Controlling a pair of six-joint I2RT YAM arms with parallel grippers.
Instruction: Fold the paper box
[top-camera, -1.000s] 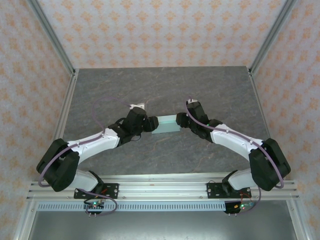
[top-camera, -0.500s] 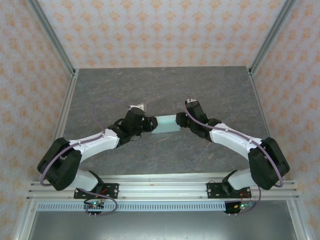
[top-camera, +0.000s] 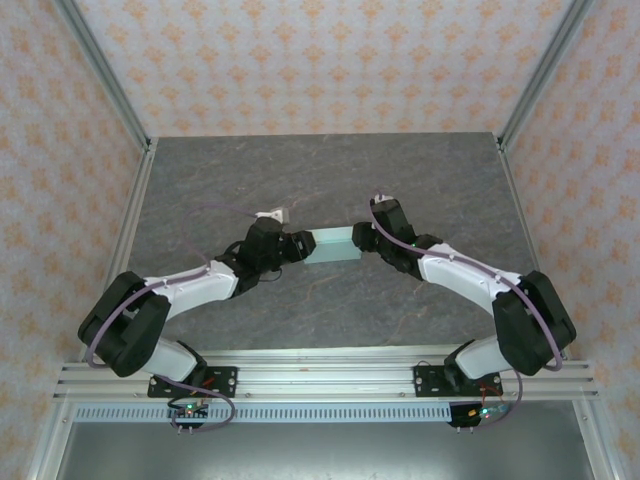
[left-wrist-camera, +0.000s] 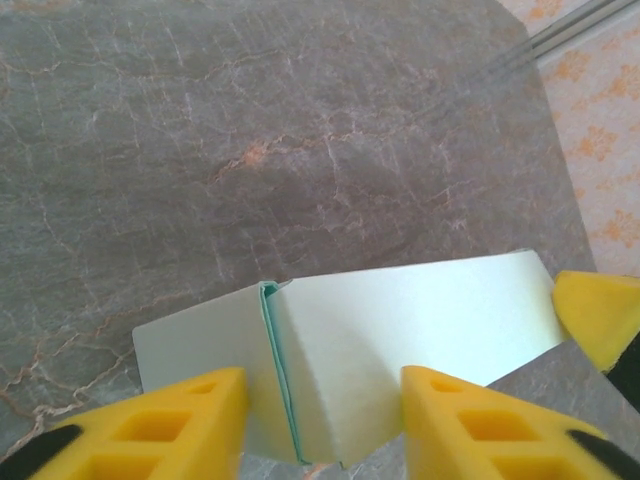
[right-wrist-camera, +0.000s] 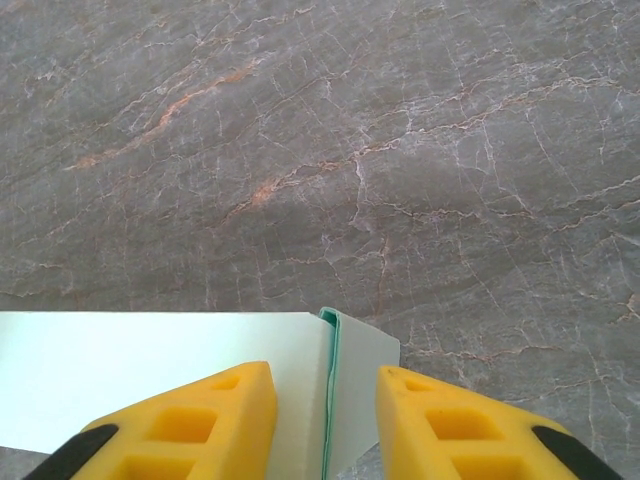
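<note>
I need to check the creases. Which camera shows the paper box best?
The left wrist view: the paper box lies close and nearly whole, with its raised fold plain to see. The right wrist view shows one end of it with a seam. The top view shows it small and far off.

Mint paper box (top-camera: 333, 245), grey-veined table (top-camera: 420, 180)

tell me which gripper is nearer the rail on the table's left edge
Left. The left gripper is at the paper box's left end, on the rail's side; the right gripper is at its right end, farther away.
</note>
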